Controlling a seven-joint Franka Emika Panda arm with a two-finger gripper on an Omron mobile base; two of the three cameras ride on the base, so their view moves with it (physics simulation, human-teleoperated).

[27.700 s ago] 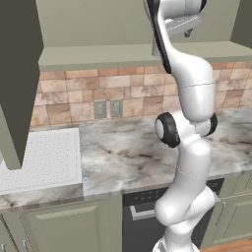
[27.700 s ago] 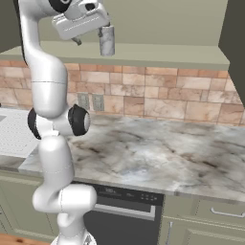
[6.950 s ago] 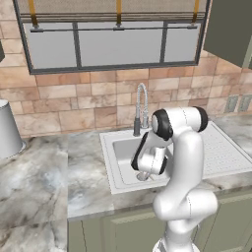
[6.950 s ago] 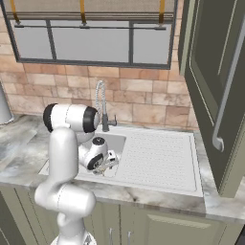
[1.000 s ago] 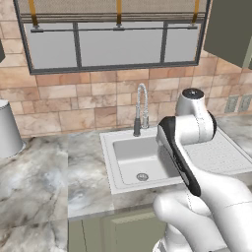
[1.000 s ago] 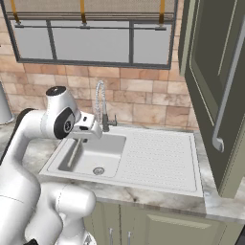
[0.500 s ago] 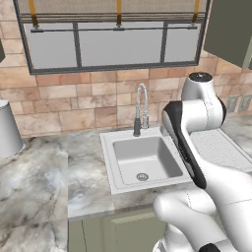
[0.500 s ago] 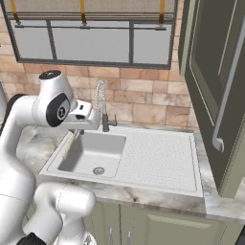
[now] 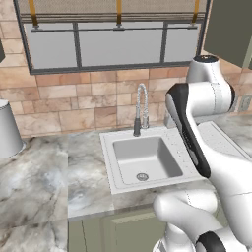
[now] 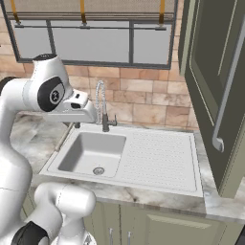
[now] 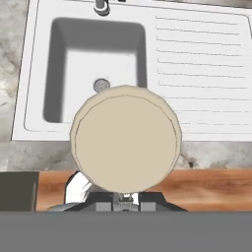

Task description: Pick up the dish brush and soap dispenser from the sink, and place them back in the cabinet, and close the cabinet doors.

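Note:
In the hand view, the dish brush [image 11: 125, 142] shows its round beige head end-on, right in front of the camera. My gripper [image 11: 125, 199] is shut on it, with the fingertips hidden behind the head. The brush hangs high above the white sink [image 11: 29, 74], whose grey basin lies bare below. The sink [image 9: 110, 162] and its chrome faucet [image 9: 141, 106] sit under the window. An olive-green cabinet door [image 10: 215, 81] with a silver bar handle [image 10: 229, 86] stands swung out at the right. The soap dispenser is out of view.
The ribbed drainboard [image 10: 158, 153] lies to the right of the basin. A white paper-towel roll [image 9: 7, 130] stands on the marble counter at far left. My own arm [image 9: 197, 113] crosses over the right of the sink. Green base cabinets run below the counter.
Over the last second my arm has risen and swung its elbow up to the right, lifting the hand above the sink. Seven seconds ago the hand was down in the basin.

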